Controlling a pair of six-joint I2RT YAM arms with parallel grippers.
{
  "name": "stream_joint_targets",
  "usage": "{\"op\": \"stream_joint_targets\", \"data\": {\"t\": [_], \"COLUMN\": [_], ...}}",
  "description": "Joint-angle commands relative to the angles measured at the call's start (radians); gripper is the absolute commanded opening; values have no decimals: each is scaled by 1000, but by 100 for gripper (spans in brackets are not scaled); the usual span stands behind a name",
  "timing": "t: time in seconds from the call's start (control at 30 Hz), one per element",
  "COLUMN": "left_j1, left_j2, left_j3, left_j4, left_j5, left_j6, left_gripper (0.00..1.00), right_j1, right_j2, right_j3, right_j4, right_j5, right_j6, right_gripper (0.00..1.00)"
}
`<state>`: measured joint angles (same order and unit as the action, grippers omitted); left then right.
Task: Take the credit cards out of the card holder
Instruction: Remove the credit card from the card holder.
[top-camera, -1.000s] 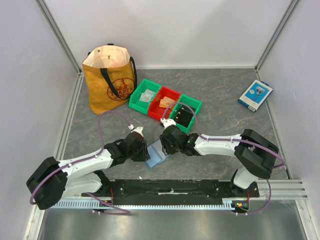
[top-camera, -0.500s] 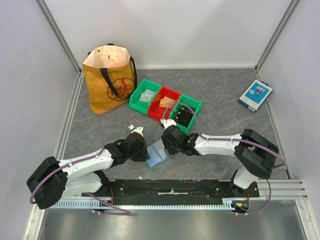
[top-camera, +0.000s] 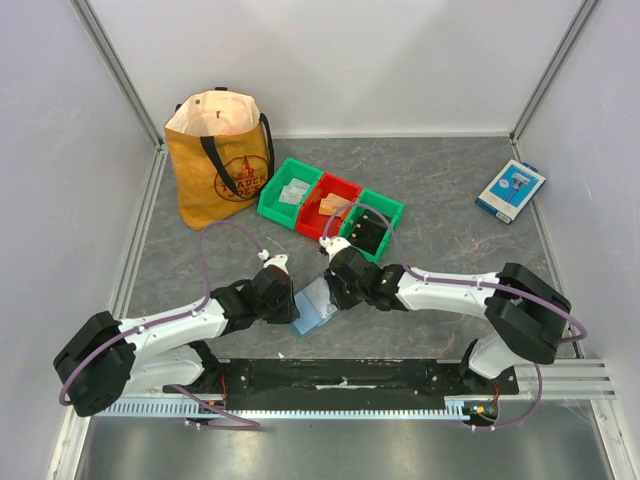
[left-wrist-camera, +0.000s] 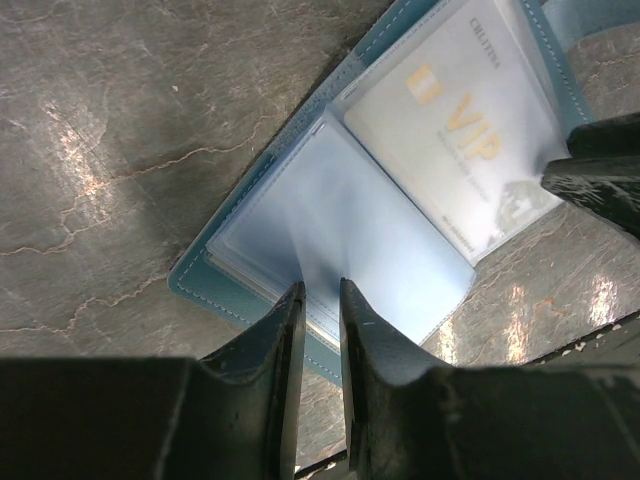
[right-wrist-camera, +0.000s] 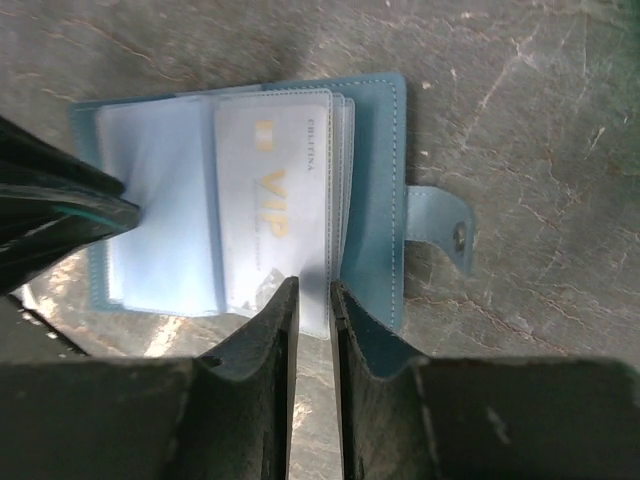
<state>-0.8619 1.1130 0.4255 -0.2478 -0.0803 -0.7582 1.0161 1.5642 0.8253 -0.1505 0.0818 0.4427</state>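
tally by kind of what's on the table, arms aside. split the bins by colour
green bins: 2
red bin: 1
tote bag: 1
blue-and-white box: 1
card holder: 1
VIP card showing in the holder: 1
Total: 7 (cards lying in the bins are too small to count)

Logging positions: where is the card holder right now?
In the top view the card holder lies open at the front of the table, between the left gripper and right gripper.
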Motion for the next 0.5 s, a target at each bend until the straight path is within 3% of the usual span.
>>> {"op": "stream_joint_targets", "data": {"t": [0.0,0.47], "left_j1": [-20,-29], "left_j2": [41,7], "left_j3": [-16,-21], "left_j4": [-22,-27], "left_j5": [1,-12], "left_j6": [-24,-39], "left_gripper": [26,26], "right_j1": [4,9], "right_j2": [-73,-102], "right_j3": [47,61], "right_j4": [46,60], "right_j5": [-109,-255], "right_j6": [-21,-44], "right_gripper": [24,27]}}
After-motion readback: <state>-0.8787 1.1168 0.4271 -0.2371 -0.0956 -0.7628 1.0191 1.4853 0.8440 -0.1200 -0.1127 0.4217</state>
